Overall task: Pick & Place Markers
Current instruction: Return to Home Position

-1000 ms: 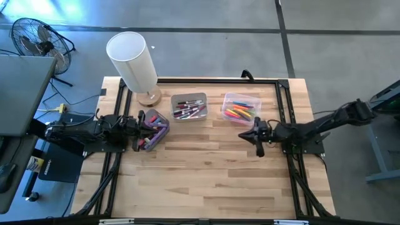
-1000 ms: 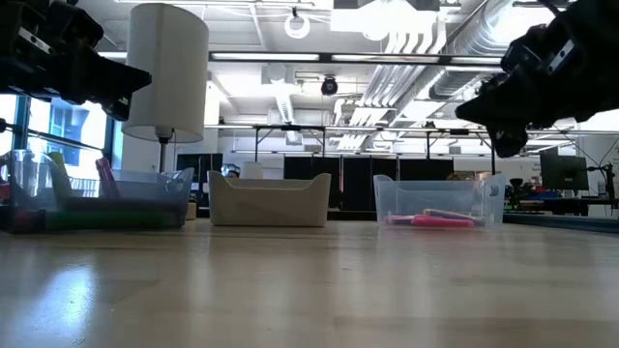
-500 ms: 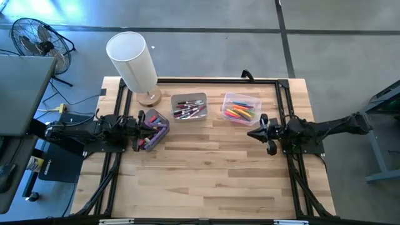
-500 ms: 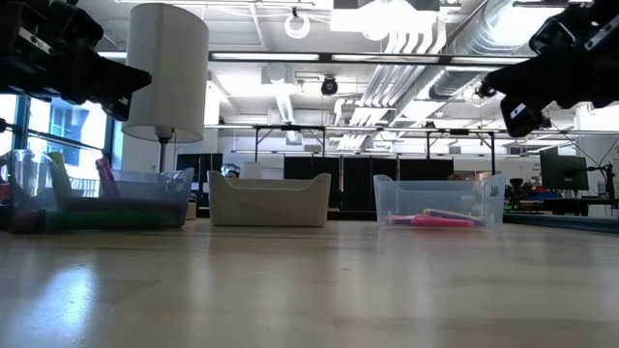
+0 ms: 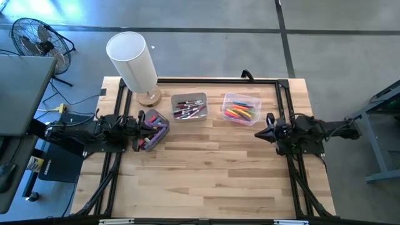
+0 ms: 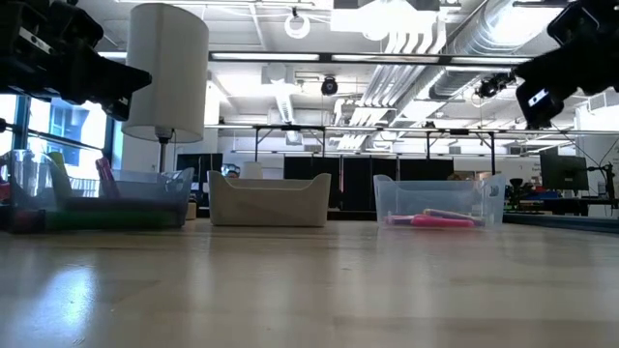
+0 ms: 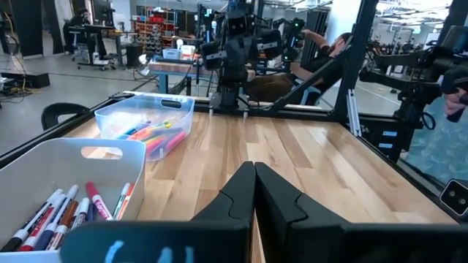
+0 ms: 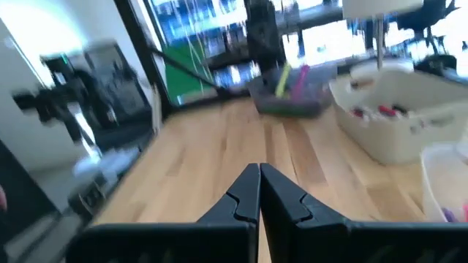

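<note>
Lying in three bins, the markers [image 5: 239, 112] are all kept on the counter [image 5: 212, 169] between the two tools. Pink, yellow and orange ones are gathered in the clear bin [image 5: 242, 95], which is set near the right tool [image 8: 259, 172], ahead of it and off to one side. Red and dark ones are held in the white bin [image 5: 189, 95], placed between the two tools. Purple and green ones are stood in the dark bin [image 5: 164, 128], directly below the left tool [image 7: 254, 169]. The left tool's fingers are brought together, tip against tip, and are pointed across the counter at the right arm. The right tool is held above the counter by its right edge, its fingers likewise pressed together, and is aimed back toward the left tool. A lamp [image 5: 132, 59] is stood at the back corner, just behind the left tool.
</note>
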Controlling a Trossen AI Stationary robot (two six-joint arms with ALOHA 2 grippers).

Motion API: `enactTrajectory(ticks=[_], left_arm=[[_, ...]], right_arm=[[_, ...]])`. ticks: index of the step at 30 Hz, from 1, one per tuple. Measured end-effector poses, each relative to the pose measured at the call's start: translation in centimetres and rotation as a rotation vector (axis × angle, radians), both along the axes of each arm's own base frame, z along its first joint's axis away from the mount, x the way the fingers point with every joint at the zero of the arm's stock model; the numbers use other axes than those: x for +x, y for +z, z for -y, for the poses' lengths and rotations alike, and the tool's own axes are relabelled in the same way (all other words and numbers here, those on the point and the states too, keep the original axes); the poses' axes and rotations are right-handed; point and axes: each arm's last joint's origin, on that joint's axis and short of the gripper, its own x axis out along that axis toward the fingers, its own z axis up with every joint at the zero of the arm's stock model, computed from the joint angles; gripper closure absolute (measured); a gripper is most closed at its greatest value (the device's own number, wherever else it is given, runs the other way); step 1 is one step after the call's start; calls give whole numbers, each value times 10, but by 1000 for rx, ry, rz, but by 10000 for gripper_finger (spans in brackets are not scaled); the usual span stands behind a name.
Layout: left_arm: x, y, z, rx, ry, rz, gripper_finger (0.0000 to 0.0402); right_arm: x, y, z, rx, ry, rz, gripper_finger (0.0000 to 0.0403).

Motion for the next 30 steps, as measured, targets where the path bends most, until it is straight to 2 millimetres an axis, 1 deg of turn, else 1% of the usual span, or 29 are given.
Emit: enactTrajectory(ticks=[2,5,9,15,30], left_arm=[[0,0,0,0,0,0,400],[0,0,0,0,0,0,400],[0,0,0,0,1,0,400],[0,0,0,0,1,1,400],[0,0,0,0,3,1,400]], right_arm=[[-2,-1,0,-25,3,-54,403],[-3,-2,-1,-37,33,-64,403],[1,-20,-2,-15,52,-126,403],[4,-18,-2,-91,72,-65,403],[4,-19,-2,-95,73,-78,403]])
